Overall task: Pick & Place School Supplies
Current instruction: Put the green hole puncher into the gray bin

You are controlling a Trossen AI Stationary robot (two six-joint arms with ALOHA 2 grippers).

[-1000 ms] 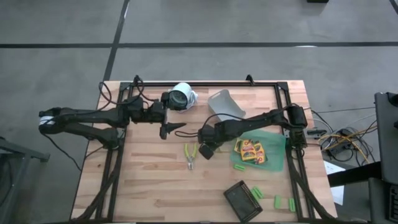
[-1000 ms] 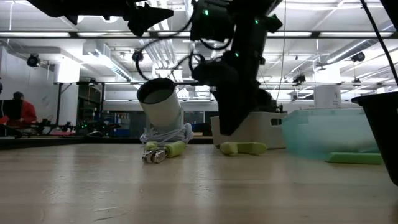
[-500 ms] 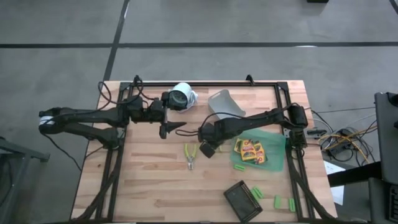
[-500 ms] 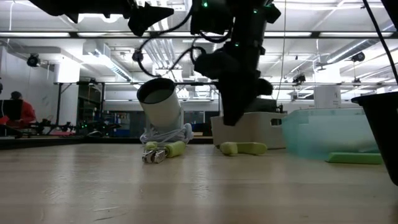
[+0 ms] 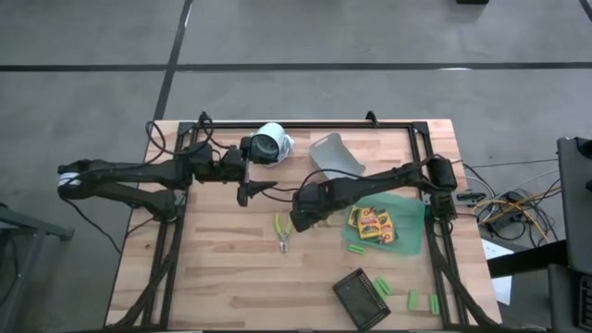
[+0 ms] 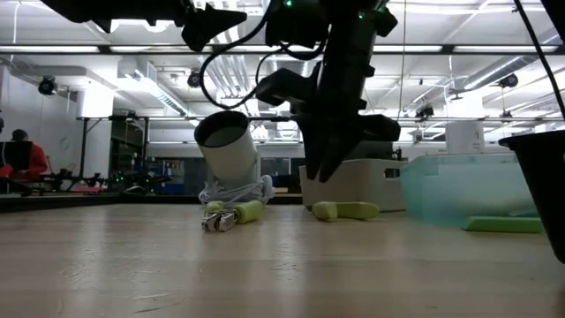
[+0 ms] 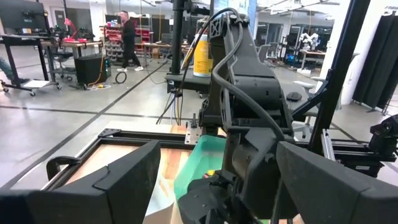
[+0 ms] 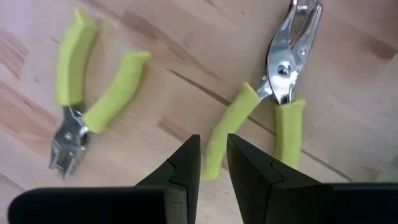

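Note:
Two small yellow-handled tools (image 8: 81, 106) (image 8: 280, 93) lie flat on the wood side by side, seen together in the right wrist view. My right gripper (image 8: 213, 163) hangs a little above them, pointing steeply down, with a narrow gap between its fingers and nothing in it. In the low view its tips (image 6: 320, 172) are clear of the table. Yellow packs (image 5: 372, 223) lie in the green bin (image 5: 413, 220). Green blocks (image 5: 381, 287) lie near the table's front right. My left gripper (image 5: 259, 190) waits level and wide open, high over the table's far left part.
A grey bin (image 5: 335, 155) and a white cylinder (image 5: 270, 143) stand at the far edge behind the tools. A dark tray (image 5: 359, 296) lies at the near right. Bare wood stretches left of and in front of the tools.
My right gripper has rolled about its own pointing line while staying above the two tools; its finger gap looks unchanged. The tools have not moved.

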